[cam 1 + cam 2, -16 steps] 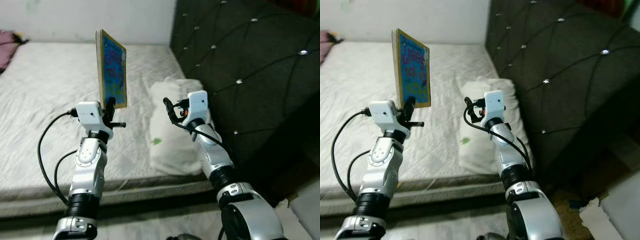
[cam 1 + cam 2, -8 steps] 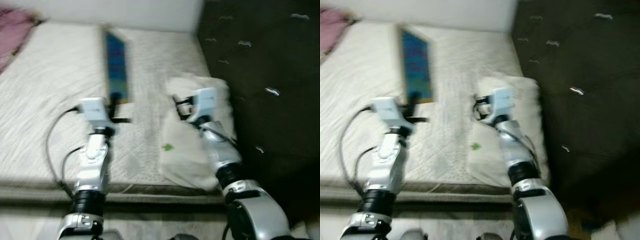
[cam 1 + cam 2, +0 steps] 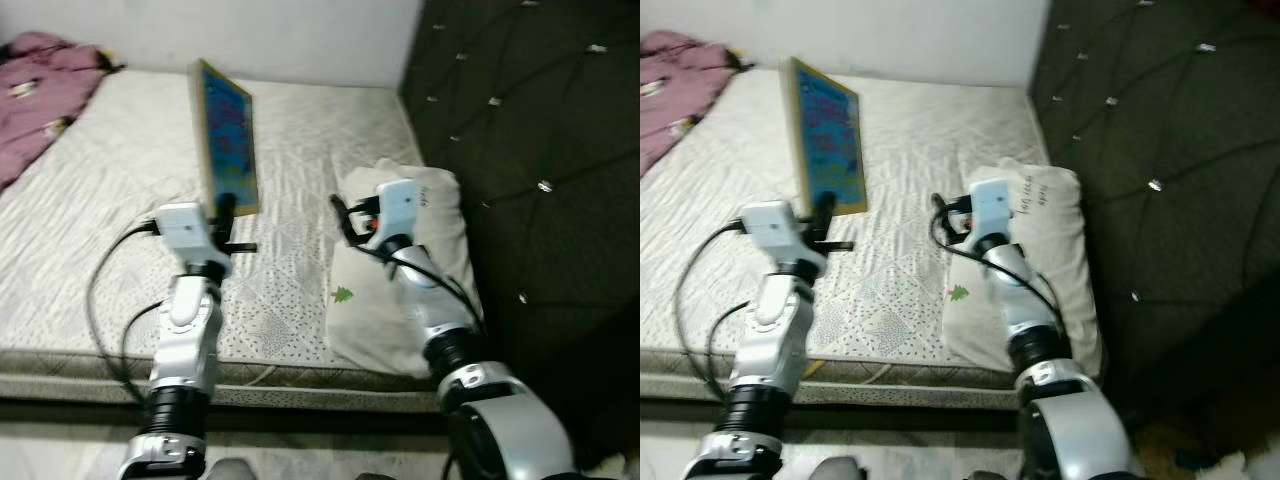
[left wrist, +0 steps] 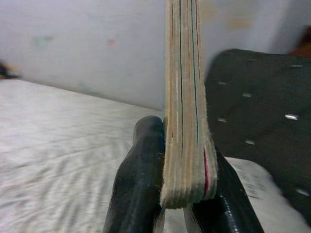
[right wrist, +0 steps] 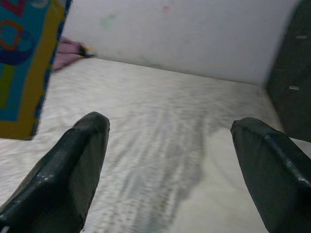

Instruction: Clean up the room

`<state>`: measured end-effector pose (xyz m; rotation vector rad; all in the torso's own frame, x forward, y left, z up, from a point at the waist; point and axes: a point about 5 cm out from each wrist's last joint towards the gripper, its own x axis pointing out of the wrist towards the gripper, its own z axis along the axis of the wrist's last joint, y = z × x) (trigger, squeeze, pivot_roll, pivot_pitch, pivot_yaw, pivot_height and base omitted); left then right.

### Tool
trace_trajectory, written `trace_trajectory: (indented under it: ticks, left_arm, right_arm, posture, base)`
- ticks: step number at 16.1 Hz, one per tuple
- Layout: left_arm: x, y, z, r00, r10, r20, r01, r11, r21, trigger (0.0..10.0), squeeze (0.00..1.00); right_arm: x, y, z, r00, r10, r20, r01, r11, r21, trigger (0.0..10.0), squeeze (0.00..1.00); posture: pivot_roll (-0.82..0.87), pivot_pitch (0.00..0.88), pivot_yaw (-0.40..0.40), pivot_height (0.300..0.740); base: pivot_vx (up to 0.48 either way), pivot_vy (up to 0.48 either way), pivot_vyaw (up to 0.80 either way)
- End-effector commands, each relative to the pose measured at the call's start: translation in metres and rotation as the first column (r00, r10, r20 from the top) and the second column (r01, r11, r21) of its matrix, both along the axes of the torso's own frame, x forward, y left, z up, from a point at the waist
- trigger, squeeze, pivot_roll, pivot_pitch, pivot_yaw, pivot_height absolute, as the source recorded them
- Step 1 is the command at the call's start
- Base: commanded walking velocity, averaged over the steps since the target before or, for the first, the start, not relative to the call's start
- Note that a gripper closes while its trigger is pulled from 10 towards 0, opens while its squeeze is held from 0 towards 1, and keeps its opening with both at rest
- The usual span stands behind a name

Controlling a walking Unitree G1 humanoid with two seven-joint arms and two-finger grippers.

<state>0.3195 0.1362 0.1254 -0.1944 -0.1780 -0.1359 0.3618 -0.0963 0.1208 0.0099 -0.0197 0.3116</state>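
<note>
A thin book with a blue cover and yellow border (image 3: 226,136) stands upright above the bed, held by its lower edge in my left gripper (image 3: 222,210). In the left wrist view the two black fingers (image 4: 141,184) press on either side of the book's page edge (image 4: 186,121). My right gripper (image 3: 345,215) hovers open over the white pillow (image 3: 400,290), its fingers (image 5: 63,174) spread wide with nothing between them. The book's corner (image 5: 24,63) lies to one side of them.
The mattress (image 3: 110,230) has a pale quilted cover. A pink garment (image 3: 45,80) lies at its far left. A dark tufted headboard (image 3: 530,150) rises on the right, and a white wall (image 3: 300,35) runs behind the bed. The mattress's front edge (image 3: 260,375) is close below.
The camera has shifted, bringing the pink garment and more of the mattress into view. Both arms hold much the same pose, with the book still upright in the left gripper.
</note>
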Motion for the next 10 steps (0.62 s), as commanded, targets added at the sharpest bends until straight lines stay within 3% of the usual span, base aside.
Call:
trace_trajectory:
  ticks: [1,6,10]
  left_arm:
    - [0.0026,0.0066,0.0108,0.999,0.014,0.042,-0.014,1.0,0.004,10.0,0.0]
    - [0.0025,0.0071,0.0124,0.998,0.023,0.056,-0.023,1.0,-0.003,10.0,0.0]
    - [-0.0001,0.0095,0.0162,0.996,0.014,0.085,-0.013,1.0,-0.019,10.0,0.0]
  right_arm:
    - [0.0002,0.008,0.0004,1.0,0.022,-0.01,-0.022,1.0,0.004,10.0,0.0]
    - [0.0001,0.0082,0.0002,1.0,0.024,-0.01,-0.024,1.0,0.004,10.0,0.0]
    - [0.0003,0.0084,0.0009,1.0,0.026,-0.008,-0.026,1.0,0.003,10.0,0.0]
  posture:
    - [0.04,0.0,-0.064,0.74]
    - [0.04,0.0,-0.064,0.74]
    - [0.04,0.0,-0.066,0.74]
  base:
    - [0.0,0.48,0.0]
    - [0.0,0.475,0.0]
    - [0.0,0.0,0.0]
